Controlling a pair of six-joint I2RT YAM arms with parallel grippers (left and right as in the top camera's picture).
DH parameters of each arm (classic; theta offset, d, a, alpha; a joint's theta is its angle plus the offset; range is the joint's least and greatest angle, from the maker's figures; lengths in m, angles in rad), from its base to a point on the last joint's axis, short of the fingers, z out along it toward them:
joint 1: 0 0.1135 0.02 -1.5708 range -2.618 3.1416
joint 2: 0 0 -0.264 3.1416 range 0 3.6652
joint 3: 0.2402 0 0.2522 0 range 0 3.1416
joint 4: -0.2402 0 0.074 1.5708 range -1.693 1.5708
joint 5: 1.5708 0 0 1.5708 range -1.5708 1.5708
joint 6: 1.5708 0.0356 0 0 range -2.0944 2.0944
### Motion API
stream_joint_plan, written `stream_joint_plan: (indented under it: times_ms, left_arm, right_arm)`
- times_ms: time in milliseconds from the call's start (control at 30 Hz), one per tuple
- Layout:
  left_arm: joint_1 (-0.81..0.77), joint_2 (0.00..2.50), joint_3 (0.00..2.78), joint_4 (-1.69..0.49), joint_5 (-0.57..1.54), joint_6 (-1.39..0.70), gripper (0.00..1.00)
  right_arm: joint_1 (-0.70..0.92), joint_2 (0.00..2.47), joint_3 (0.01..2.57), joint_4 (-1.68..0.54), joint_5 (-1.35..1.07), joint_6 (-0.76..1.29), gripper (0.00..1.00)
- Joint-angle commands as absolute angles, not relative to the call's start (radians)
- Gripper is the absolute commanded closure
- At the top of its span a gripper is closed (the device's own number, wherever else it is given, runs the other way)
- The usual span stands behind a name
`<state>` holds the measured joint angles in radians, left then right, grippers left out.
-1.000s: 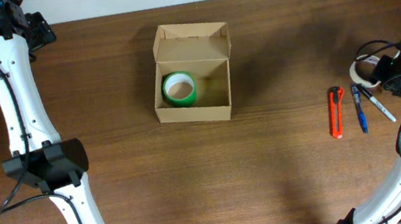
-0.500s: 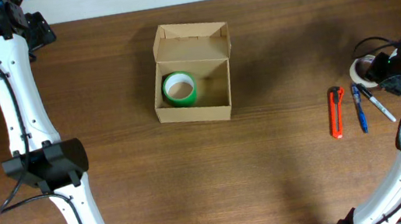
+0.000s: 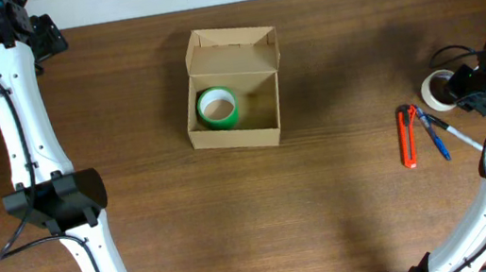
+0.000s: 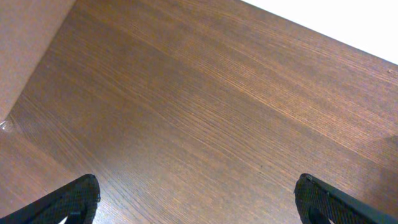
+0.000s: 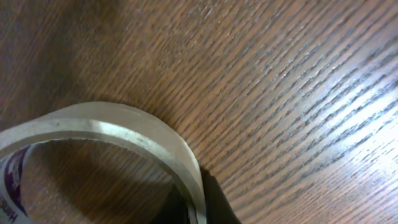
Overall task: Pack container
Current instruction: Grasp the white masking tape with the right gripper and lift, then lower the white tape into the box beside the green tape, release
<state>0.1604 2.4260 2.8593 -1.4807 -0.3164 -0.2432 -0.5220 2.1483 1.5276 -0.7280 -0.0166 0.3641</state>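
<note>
My right gripper [image 3: 461, 86] just clamped the clear tape [image 3: 435, 92], well right of the open box [image 3: 234, 138]; next it can join the green roll [image 3: 217, 107] inside. My left gripper [image 4: 196, 205] gapes.

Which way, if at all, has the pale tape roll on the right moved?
Yes: the tape roll, pinched by the right hand, has slid slightly toward the orange cutter.
</note>
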Motion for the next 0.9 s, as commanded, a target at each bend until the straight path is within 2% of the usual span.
stream_joint_plan:
  times_ms: [0, 167, 400, 633, 867]
  left_arm:
    - [0.167, 2.440, 2.864, -1.482, -0.310, -0.253, 0.00]
    - [0.167, 2.440, 2.864, -1.482, -0.310, -0.253, 0.00]
    - [0.167, 2.440, 2.864, -1.482, -0.310, -0.253, 0.00]
    - [0.167, 2.440, 2.864, -1.482, -0.310, -0.253, 0.00]
    - [0.167, 2.440, 2.864, -1.482, -0.310, -0.253, 0.00]
  right_arm:
    - [-0.517, 2.166, 1.524, -0.736, -0.011, 0.382, 0.96]
    - [-0.510, 2.129, 1.611, -0.844, -0.035, 0.316, 0.96]
    - [-0.377, 1.991, 1.911, -1.126, -0.099, 0.057, 0.96]
    - [-0.041, 1.917, 2.174, -1.274, -0.105, -0.100, 0.96]
    - [0.327, 1.941, 2.197, -1.236, -0.096, -0.207, 0.96]
